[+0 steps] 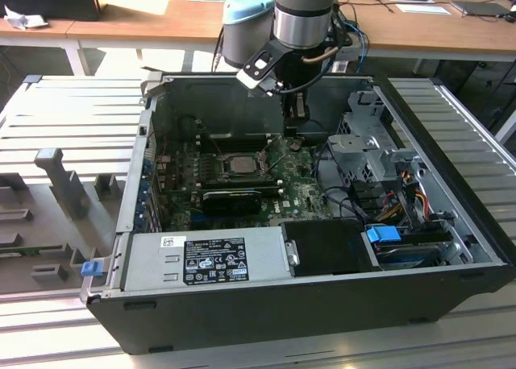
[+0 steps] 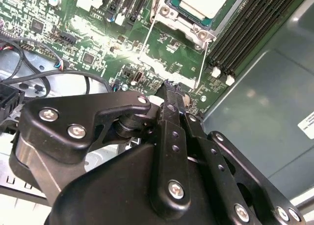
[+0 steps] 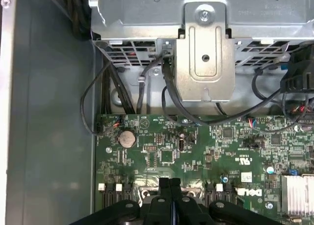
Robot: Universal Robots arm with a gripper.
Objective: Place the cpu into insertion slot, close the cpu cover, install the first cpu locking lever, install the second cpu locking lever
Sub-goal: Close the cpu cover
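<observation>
Matte black hand (image 2: pixel 170 86), its fingers (image 2: pixel 169 118) pressed together on nothing visible, hangs over the glossy green board (image 2: pixel 159 63) just beside the insertion slot (image 2: pixel 194 20). In the slot lies the cpu (image 2: pixel 203 0), a smooth pale-silver square; thin wire levers (image 2: pixel 147 36) slant outward from it.

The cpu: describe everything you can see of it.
The cpu is a small flat square chip with a pale silver-grey metal face and a thin green edge. It lies flat, face up, seated in the insertion slot, whose silver metal edging borders it. The slot sits on the green motherboard inside the open computer case. The tool, shut, hangs apart from the chip, toward the exterior view's right, and does not touch it.
</observation>
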